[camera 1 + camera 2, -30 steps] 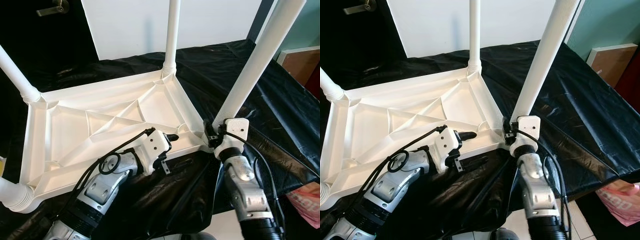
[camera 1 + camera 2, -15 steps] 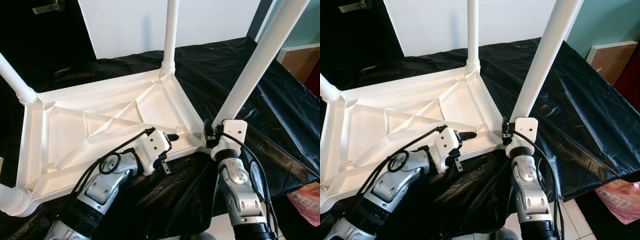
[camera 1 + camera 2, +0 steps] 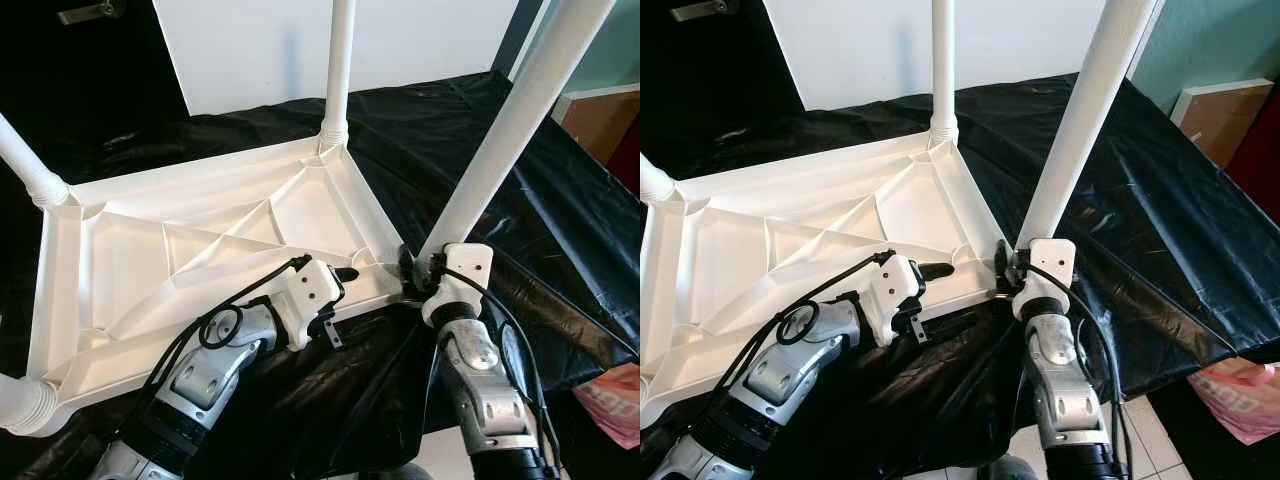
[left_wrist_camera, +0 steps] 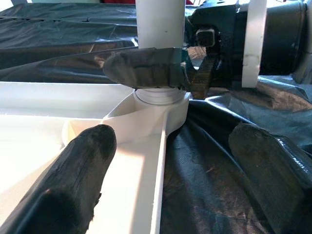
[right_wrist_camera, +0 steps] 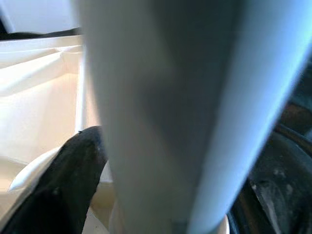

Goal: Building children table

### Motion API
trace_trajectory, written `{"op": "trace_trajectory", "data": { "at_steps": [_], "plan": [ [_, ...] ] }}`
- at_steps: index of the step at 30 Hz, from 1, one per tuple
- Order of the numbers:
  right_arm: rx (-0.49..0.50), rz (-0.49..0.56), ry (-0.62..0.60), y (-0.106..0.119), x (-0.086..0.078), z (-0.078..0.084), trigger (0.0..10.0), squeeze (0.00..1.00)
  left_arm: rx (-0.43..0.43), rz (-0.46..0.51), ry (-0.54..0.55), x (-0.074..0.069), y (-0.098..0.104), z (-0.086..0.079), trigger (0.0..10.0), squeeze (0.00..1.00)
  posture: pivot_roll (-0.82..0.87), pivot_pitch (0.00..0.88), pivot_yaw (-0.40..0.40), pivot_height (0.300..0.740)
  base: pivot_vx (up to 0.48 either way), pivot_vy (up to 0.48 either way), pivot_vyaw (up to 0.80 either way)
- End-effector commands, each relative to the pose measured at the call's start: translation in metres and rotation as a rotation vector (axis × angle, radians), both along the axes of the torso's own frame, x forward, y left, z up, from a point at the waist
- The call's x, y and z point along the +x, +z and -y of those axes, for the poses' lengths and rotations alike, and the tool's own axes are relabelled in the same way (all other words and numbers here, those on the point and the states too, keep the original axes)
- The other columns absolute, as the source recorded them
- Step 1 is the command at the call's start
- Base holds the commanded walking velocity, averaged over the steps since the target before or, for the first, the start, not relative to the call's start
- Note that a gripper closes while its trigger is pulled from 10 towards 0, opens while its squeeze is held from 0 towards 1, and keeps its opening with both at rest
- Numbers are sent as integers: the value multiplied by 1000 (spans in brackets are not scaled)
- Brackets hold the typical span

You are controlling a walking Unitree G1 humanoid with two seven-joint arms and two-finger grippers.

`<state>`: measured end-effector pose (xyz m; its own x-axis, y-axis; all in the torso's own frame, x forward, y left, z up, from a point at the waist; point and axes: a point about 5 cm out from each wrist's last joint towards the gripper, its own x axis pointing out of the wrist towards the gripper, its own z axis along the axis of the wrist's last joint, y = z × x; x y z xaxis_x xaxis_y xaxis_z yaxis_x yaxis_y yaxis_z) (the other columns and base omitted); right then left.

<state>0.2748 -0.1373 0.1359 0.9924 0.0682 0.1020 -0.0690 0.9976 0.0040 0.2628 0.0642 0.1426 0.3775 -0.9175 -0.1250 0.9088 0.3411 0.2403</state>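
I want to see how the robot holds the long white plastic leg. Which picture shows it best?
The left wrist view: the right gripper wraps the long white plastic leg just above its socket. The eye views show most of the leg; the right wrist view is blurred.

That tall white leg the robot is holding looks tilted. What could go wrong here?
The right gripper is clamped on the leg near its socket, and the leg leans. Twisting it crooked might jam it or pop it out. The tabletop lies upside down on a slippery-looking black sheet, with the open left gripper merely beside its rim, so it could slide.
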Motion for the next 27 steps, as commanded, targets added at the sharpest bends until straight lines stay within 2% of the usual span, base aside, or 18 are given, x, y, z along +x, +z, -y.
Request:
{"op": "trace_trajectory", "data": {
  "at_steps": [1, 4, 5, 10, 11, 12, 15, 22, 27],
  "plan": [
    [1, 8, 47, -1, -3, 4, 10000, 1000, 13, -8, -44, -4, -1, 2, 10000, 0, -16, 120, -29, 740, 0, 0, 0],
    [-15, 5, 99, -3, -4, 11, 10000, 1000, 14, -9, -44, -4, -1, 1, 10000, 0, -17, 122, -28, 740, 0, 0, 0],
    [-26, -4, 150, -4, -4, 15, 10000, 0, 15, -8, -43, -4, -1, 0, 10000, 0, -18, 121, -26, 740, 0, 0, 0],
    [-53, -18, 254, -5, -3, 22, 10000, 0, 18, -8, -41, -3, 0, -1, 10000, 0, -21, 119, -25, 740, 0, 0, 0],
    [-77, -23, 338, -4, -1, 24, 10000, 0, 21, -8, -40, -2, 0, -2, 10000, 0, -20, 118, -24, 740, 0, 0, 0],
    [-77, -23, 338, -4, -1, 24, 10000, 0, 21, -8, -40, -2, 0, -2, 10000, 0, -20, 118, -24, 740, 0, 0, 0],
    [-108, -29, 443, -2, 4, 28, 10000, 0, 24, -7, -40, -2, 0, -3, 10000, 0, -18, 113, -25, 740, 0, 0, 0],
    [-151, -36, 554, 2, 10, 30, 10000, 0, 21, -9, -47, -3, -1, 0, 10000, 0, -17, 108, -29, 740, 0, 0, 0],
    [-219, -39, 609, 4, 23, 31, 10000, 0, 18, -8, -48, -3, 0, 2, 10000, 0, -15, 105, -30, 740, 0, 0, 0]
  ]
}}
